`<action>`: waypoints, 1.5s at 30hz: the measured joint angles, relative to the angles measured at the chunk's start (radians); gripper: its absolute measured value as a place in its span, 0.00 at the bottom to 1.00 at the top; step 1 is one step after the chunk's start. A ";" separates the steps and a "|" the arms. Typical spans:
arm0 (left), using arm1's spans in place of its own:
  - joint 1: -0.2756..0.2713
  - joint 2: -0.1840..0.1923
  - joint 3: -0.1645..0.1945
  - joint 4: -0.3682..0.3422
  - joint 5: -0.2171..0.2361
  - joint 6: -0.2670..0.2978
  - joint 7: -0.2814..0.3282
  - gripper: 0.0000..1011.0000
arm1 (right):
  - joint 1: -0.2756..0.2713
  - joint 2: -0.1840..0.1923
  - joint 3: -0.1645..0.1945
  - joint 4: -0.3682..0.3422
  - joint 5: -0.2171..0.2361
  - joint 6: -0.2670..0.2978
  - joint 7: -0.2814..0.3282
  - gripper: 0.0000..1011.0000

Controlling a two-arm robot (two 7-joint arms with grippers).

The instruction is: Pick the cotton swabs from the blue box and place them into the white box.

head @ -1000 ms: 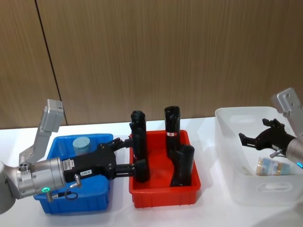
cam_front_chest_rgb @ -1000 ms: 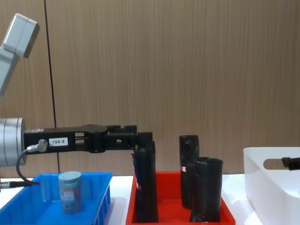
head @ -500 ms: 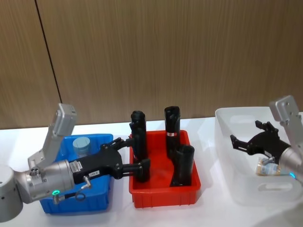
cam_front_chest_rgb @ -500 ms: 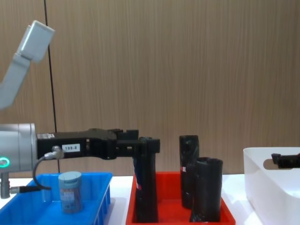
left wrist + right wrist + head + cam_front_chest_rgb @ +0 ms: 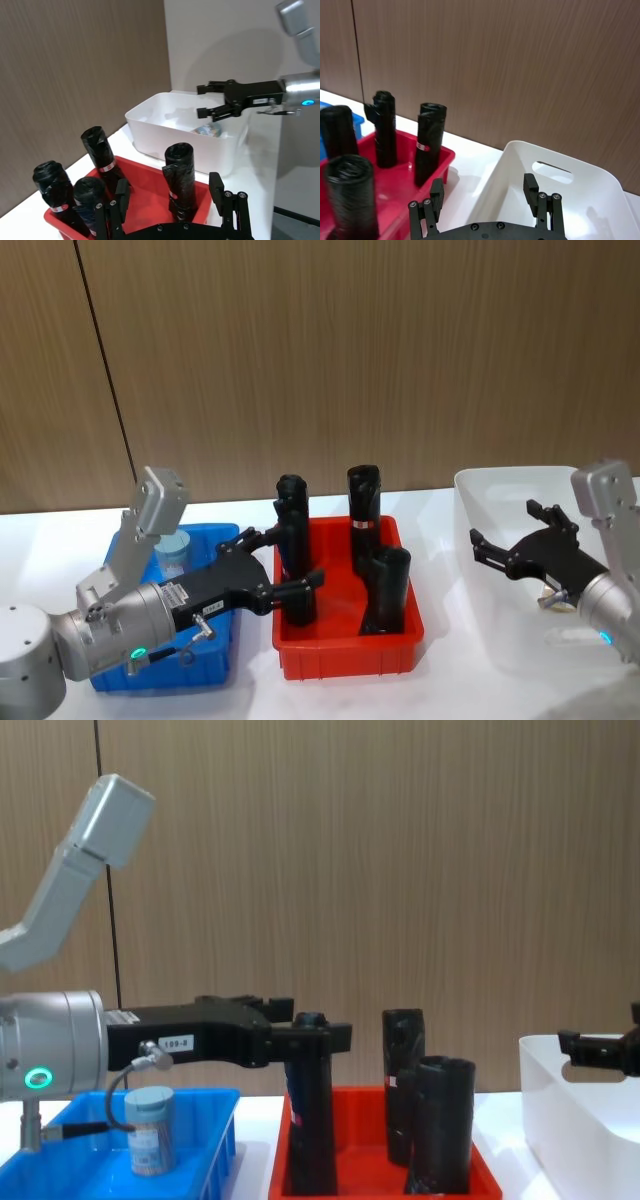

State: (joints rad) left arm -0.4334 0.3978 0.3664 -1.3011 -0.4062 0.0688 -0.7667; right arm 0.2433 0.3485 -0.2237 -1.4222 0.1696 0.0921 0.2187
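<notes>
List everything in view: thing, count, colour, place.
blue box: 1, bright blue, table's left
red box: 1, red, middle
white box: 1, white, right
cotton swabs: 2 clear jars, pale blue lids; one upright in blue box, another in white box
black rolls: 4, black, upright in red box
table: 1, white, under the boxes
wall: brown wood panels, behind
left gripper: black, jaws open, over red box's left end
right gripper: black, jaws open, over white box
</notes>
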 joint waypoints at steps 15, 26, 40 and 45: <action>0.050 -0.004 0.022 -0.081 0.051 -0.014 0.188 0.99 | -0.142 -0.006 -0.002 -0.190 0.065 -0.032 -0.083 0.99; 0.088 -0.008 0.040 -0.146 0.092 -0.025 0.338 0.99 | -0.240 -0.011 -0.003 -0.321 0.110 -0.055 -0.141 0.99; 0.138 -0.011 0.062 -0.227 0.143 -0.038 0.527 0.99 | -0.258 -0.011 -0.002 -0.345 0.118 -0.058 -0.153 0.99; 0.153 -0.013 0.069 -0.253 0.160 -0.043 0.587 0.99 | -0.258 -0.011 -0.002 -0.345 0.118 -0.058 -0.153 0.99</action>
State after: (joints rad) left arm -0.2802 0.3851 0.4354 -1.5544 -0.2465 0.0262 -0.1792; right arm -0.0147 0.3374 -0.2258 -1.7668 0.2877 0.0337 0.0661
